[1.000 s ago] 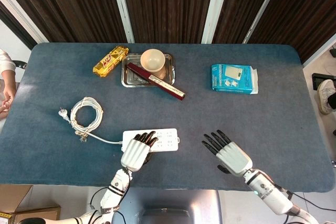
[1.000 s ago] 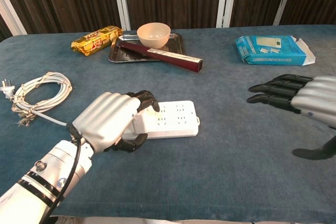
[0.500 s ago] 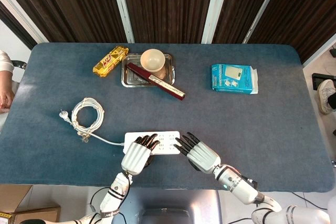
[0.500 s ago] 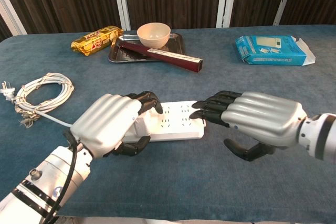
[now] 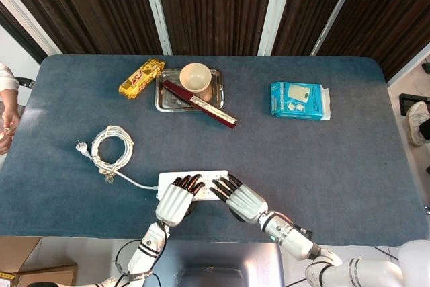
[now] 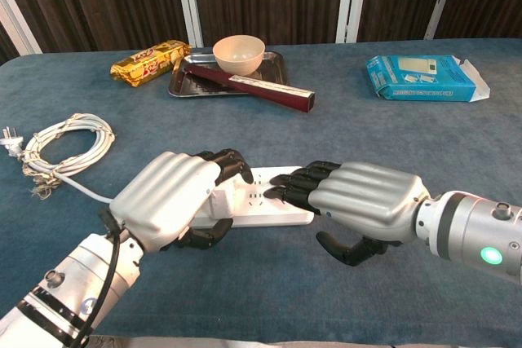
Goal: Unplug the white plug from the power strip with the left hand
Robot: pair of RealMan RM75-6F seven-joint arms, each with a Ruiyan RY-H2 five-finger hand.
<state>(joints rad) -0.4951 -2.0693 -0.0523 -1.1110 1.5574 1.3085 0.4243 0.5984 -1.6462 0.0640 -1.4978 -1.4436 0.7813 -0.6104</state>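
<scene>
The white power strip [image 5: 216, 179] [image 6: 281, 205] lies near the table's front edge. My left hand [image 5: 176, 199] [image 6: 173, 197] covers the strip's left end. Its fingers and thumb curl around a white plug [image 6: 222, 199], most of which is hidden. My right hand [image 5: 240, 197] [image 6: 363, 201] lies flat beside it, fingertips [image 6: 285, 189] pressing on the strip's right half, thumb down by the table. The strip's white cable runs left to a coil [image 5: 111, 147] [image 6: 64, 146].
At the back stands a metal tray [image 5: 164, 99] [image 6: 181, 83] with a beige bowl [image 5: 195, 76] [image 6: 238, 52] and a dark red box [image 5: 201, 105] [image 6: 261, 90]. A gold snack packet [image 5: 141, 78] [image 6: 151, 61] lies to its left. A blue box [image 5: 299, 101] [image 6: 424, 77] is at the right.
My right hand has swung in from the right, and its fingertips now lie on the strip. My left hand has stayed closed over the strip's left end.
</scene>
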